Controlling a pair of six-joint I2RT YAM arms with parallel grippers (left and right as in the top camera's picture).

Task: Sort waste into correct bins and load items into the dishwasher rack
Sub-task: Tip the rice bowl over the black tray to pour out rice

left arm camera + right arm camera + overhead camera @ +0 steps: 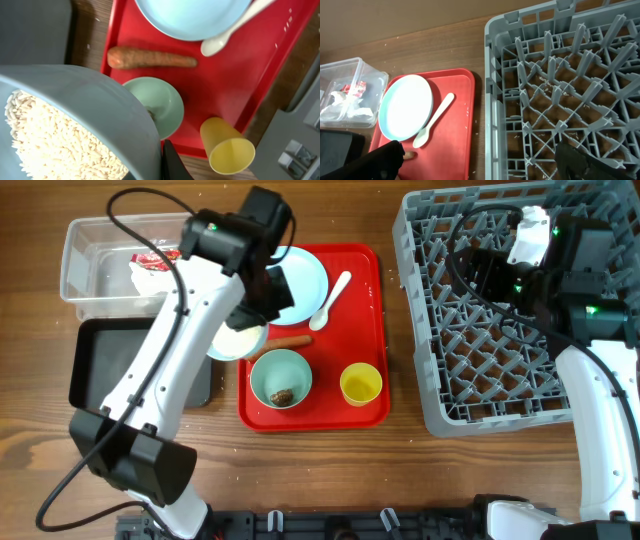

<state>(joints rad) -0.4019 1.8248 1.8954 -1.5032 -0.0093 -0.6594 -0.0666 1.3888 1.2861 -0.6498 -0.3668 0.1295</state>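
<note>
Pale blue bowl [237,340]: full of white rice grains [55,140], held at centre left of the overhead view, over the left edge of the flat red tray [240,85] and just beside the black tray [110,380]. It is kept near level, presumably so the rice stays in until it is over a bin. Left gripper [255,310]: clamped on the bowl's rim, one dark finger showing at the rim in the wrist view. Clear tub [100,275], upper left: holds red snack wrapper [355,89] and crumpled napkin [345,107], so the black tray looks meant for food waste. On the red tray: carrot [150,58]; pale green bowl [165,102] with brown food lump [283,395]; yellow cup [227,150]; pale blue plate [192,17] with white spoon [220,42] leaning on its edge. Dishwasher rack [492,75], right: no dishes loaded, a few stray grains inside. Right gripper [480,167]: fingers wide apart, empty, poised above the rack, likely waiting.
</note>
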